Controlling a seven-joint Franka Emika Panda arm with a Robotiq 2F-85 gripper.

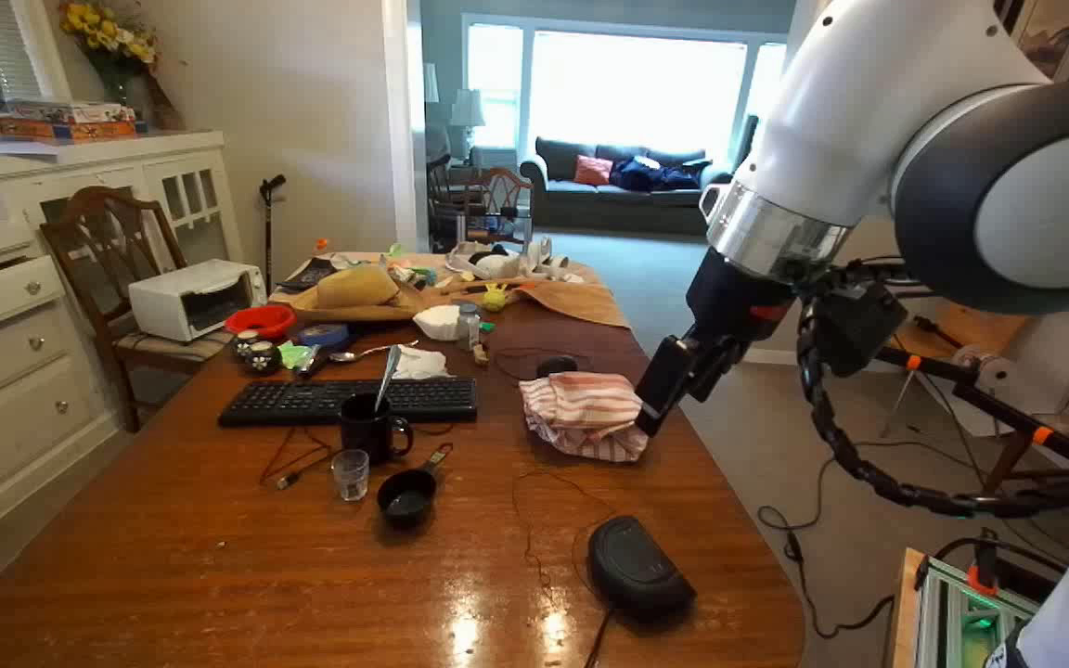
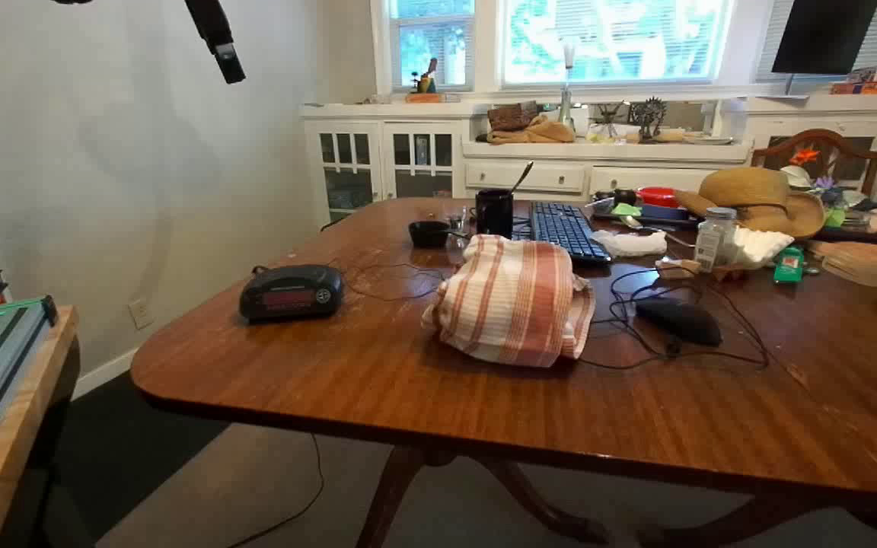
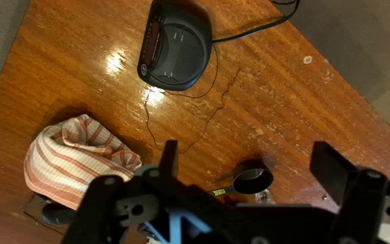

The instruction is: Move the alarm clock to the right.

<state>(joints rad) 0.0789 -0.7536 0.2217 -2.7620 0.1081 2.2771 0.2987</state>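
Note:
The alarm clock is a black, rounded block with a dark red display. It sits on the wooden table near a table end in both exterior views. It also shows at the top of the wrist view, with a black cord running off the table edge. My gripper is open and empty, its fingers wide apart. In the exterior views the gripper hangs well above the table, with only part of it showing at the upper left in the second. The clock lies apart from the fingers.
A striped cloth lies near the clock. A black measuring cup, a small glass, a black mug with a spoon, and a keyboard stand further in. A mouse with cable lies past the cloth. A thin wire lies beside the clock.

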